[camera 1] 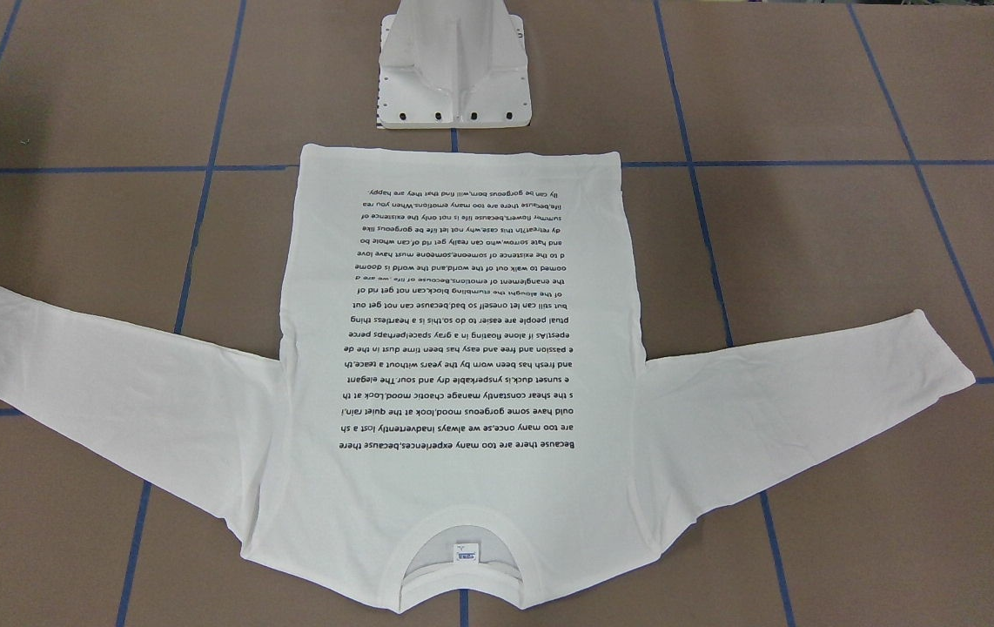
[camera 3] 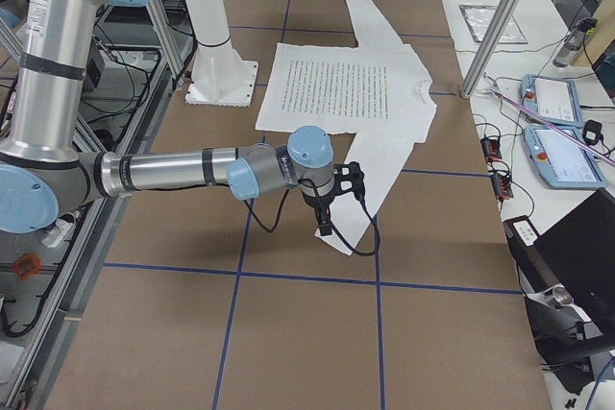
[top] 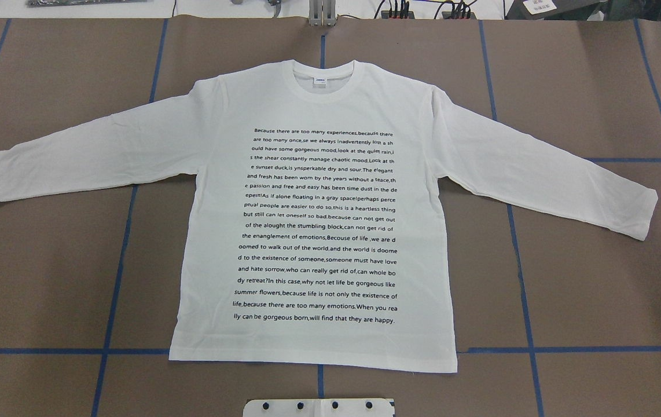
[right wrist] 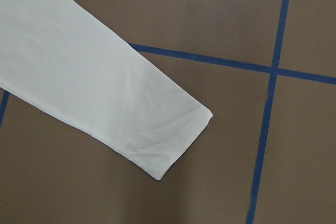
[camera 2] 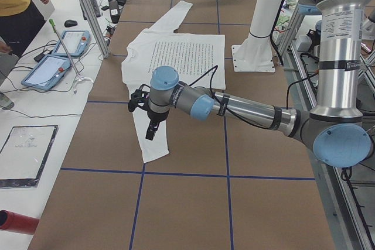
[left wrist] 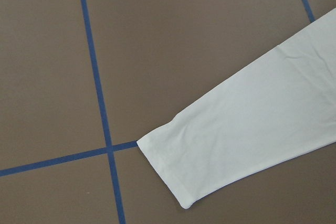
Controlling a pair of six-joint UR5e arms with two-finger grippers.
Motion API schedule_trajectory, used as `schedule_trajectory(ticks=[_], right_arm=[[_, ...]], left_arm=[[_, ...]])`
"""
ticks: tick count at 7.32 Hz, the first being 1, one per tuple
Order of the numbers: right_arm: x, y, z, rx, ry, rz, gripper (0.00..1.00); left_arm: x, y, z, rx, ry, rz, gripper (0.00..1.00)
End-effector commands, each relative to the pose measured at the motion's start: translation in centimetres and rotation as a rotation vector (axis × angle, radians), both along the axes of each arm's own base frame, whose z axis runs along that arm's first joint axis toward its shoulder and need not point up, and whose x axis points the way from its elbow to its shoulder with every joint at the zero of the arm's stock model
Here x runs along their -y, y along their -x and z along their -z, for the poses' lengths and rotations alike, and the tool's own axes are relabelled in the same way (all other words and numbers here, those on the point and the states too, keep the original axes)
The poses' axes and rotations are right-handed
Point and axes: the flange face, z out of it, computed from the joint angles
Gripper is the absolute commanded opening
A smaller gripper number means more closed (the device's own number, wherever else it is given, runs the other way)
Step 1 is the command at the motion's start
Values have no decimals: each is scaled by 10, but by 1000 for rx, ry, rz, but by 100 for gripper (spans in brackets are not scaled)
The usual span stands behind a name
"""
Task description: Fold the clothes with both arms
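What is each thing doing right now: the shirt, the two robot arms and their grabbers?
T-shirt, flat, unfolded, print side up, sleeves spread out.
left arm, stretched out over one sleeve.
left gripper, pointing down above that sleeve's cuff end; jaws, cannot tell.
right arm, stretched out over the other sleeve.
right gripper, pointing down above that cuff end; jaws, cannot tell.

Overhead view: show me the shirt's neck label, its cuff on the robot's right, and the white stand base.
neck label (top: 320, 81), overhead view, its middle.
sleeve cuff (top: 646, 214), overhead view, hem end.
stand base (top: 319, 410), overhead view, flat plate.
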Motion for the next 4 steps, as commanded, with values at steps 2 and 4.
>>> schedule_trajectory(ticks=[2, 4], right_arm=[[-2, -1, -6, -7, 9, -1, 100], [-2, 0, -18, -3, 36, -1, 100]], left_arm=[[-7, 1, 35, -6, -48, 6, 100], [-10, 2, 41, -7, -51, 10, 100]])
